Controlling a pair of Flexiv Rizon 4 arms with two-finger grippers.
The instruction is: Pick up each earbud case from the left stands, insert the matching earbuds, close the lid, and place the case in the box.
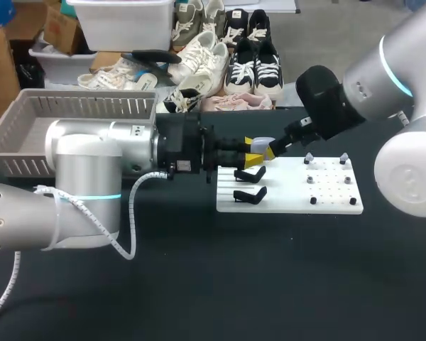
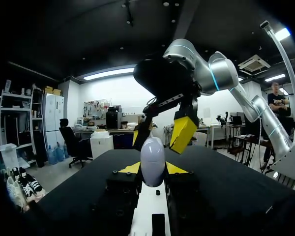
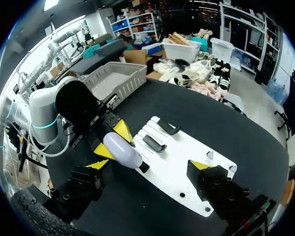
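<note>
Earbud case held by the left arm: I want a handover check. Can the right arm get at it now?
Probably yes. The right end effector hangs open just beyond the earbud case, nothing between them; the left end effector clamps only its sides.

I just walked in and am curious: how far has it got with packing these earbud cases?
Early on. No case shows in the grey slatted basket yet. In hand: the left gripper is shut on a pale, egg-shaped earbud case, the right gripper open close by. Left: inserting the small earbuds from the white board, closing, boxing.
</note>
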